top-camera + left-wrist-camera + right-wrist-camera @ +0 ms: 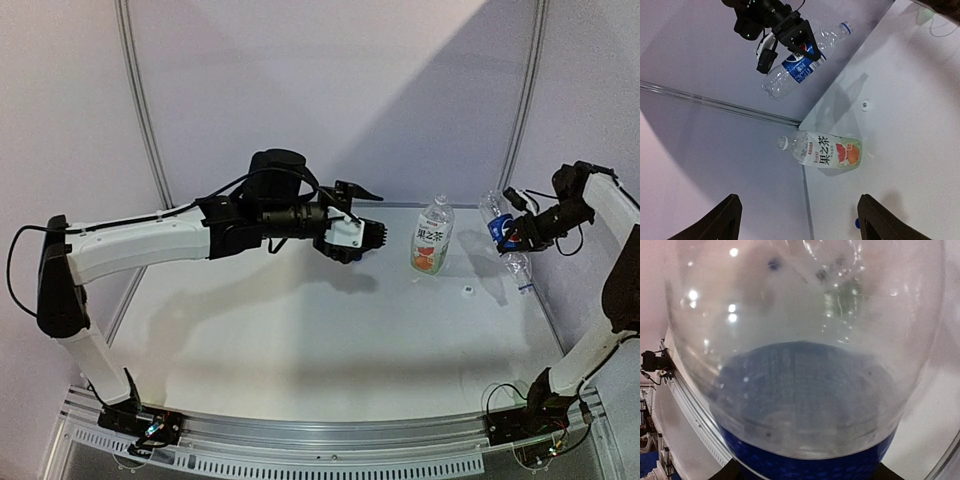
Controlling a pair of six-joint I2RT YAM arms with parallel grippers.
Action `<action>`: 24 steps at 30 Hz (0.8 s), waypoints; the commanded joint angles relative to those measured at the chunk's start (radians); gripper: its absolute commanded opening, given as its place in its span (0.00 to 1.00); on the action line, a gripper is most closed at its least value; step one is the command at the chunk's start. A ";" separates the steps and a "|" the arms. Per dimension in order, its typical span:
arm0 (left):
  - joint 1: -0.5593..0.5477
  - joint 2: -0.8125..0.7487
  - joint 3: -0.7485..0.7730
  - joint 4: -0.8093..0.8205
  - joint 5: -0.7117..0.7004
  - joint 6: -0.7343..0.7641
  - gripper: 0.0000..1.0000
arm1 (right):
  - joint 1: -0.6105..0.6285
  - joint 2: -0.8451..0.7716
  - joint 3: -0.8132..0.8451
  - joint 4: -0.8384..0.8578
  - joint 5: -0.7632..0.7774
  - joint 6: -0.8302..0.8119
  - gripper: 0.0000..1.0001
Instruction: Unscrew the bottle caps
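Two clear bottles: the slim Pepsi bottle (516,266) hangs tilted over the right side of the worktop (300,320), clamped in the right tool (515,232); the wider bottle (432,240) stands upright on the worktop just to its left. The left tool (375,215) hovers left of that bottle, fingers apart and empty; a small white cap (466,293) lies on the worktop.

Open run across front and left of table (300,330). Blocked back right: upright bottle (432,237), white cap (466,292) lying near it, tilted bottle (507,243) aloft beside right wall (585,90). Small gap between bottles.
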 commanded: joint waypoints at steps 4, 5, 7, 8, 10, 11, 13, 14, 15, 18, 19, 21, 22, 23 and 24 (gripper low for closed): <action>-0.021 0.031 0.025 0.091 -0.037 0.052 0.82 | 0.047 0.019 0.024 -0.268 -0.246 -0.011 0.59; -0.021 0.029 0.021 0.094 -0.043 0.057 0.82 | 0.062 0.000 0.019 -0.268 -0.273 -0.020 0.59; -0.022 0.021 0.013 0.108 -0.058 0.072 0.82 | 0.112 -0.024 0.017 -0.263 -0.334 -0.028 0.60; -0.022 0.019 0.008 0.117 -0.065 0.085 0.82 | 0.150 -0.030 0.023 -0.244 -0.347 -0.019 0.60; -0.025 0.012 -0.001 0.138 -0.072 0.112 0.82 | 0.249 -0.030 0.051 -0.209 -0.375 0.015 0.60; -0.028 0.010 -0.005 0.146 -0.074 0.127 0.82 | 0.301 -0.023 0.076 -0.181 -0.382 0.035 0.60; -0.037 0.007 -0.007 0.148 -0.073 0.162 0.82 | 0.369 0.013 0.122 -0.131 -0.427 0.109 0.60; -0.042 0.004 -0.008 0.146 -0.072 0.179 0.82 | 0.394 0.038 0.142 -0.117 -0.460 0.151 0.60; -0.050 0.000 -0.011 0.139 -0.071 0.203 0.82 | 0.419 0.058 0.162 -0.099 -0.474 0.172 0.60; -0.072 -0.018 -0.034 0.118 -0.069 0.282 0.81 | 0.475 0.141 0.186 -0.040 -0.543 0.268 0.60; -0.079 -0.022 -0.039 0.107 -0.070 0.301 0.81 | 0.488 0.171 0.179 0.001 -0.572 0.327 0.60; -0.092 -0.035 -0.056 0.076 -0.070 0.344 0.79 | 0.512 0.210 0.159 0.076 -0.657 0.467 0.60; -0.095 -0.042 -0.069 0.064 -0.058 0.364 0.78 | 0.525 0.230 0.154 0.088 -0.716 0.502 0.60; -0.100 -0.047 -0.080 0.054 -0.048 0.390 0.78 | 0.542 0.265 0.148 0.109 -0.761 0.530 0.60; -0.105 -0.048 -0.088 0.053 -0.040 0.411 0.78 | 0.559 0.292 0.141 0.154 -0.786 0.615 0.60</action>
